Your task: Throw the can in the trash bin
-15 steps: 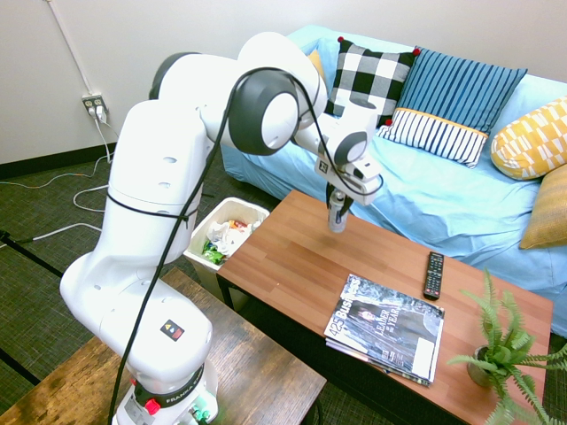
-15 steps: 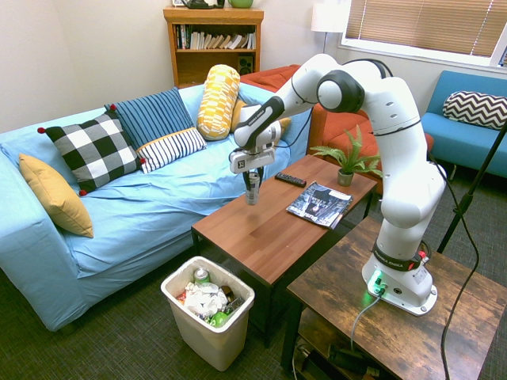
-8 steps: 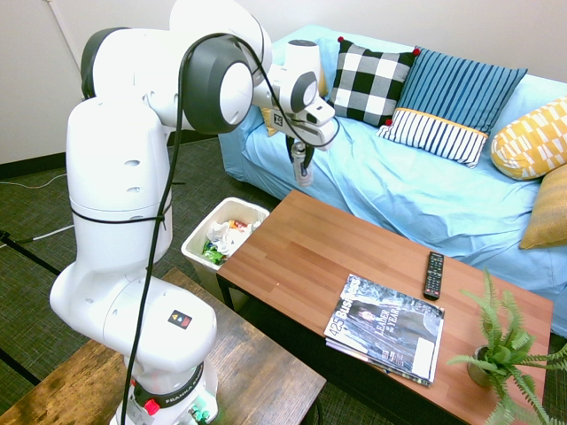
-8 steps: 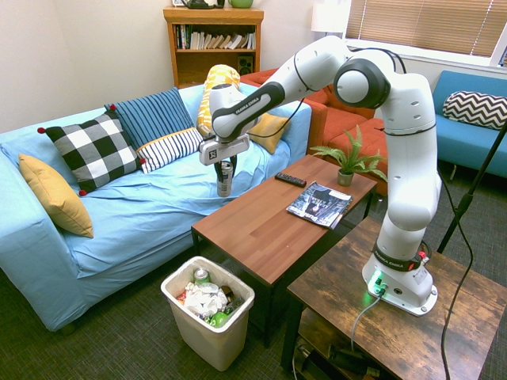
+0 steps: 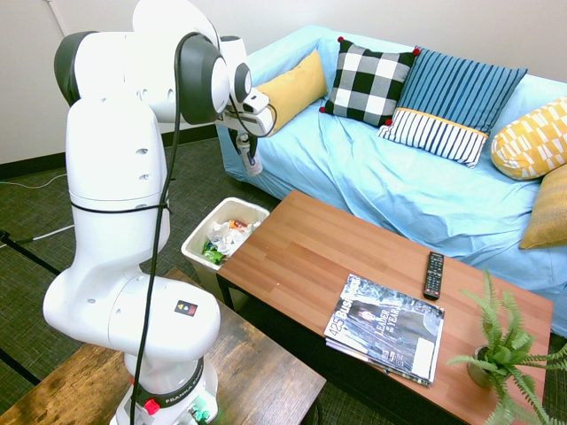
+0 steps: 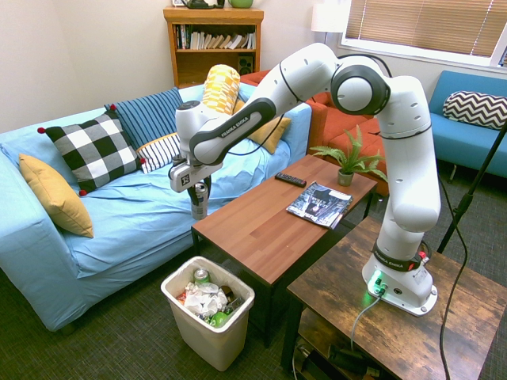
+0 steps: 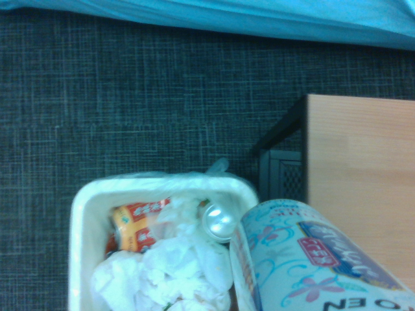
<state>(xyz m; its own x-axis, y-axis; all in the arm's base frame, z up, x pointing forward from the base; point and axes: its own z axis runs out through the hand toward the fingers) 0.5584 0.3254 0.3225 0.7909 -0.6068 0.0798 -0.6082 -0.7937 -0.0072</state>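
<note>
My gripper is shut on the can, a slim white, flower-patterned can that hangs upright from the fingers. It is held in the air just past the short end of the wooden coffee table, high above the trash bin. The white bin stands on the carpet beside that table end, with crumpled paper and green scraps inside. In the wrist view the can shows large, overlapping one corner of the bin.
A light blue sofa with several cushions runs along the table's far side. On the table lie a magazine, a remote and a potted plant.
The arm has swung the held can from above the table's middle, across its end, out over the floor by the bin. The grip has stayed shut.
</note>
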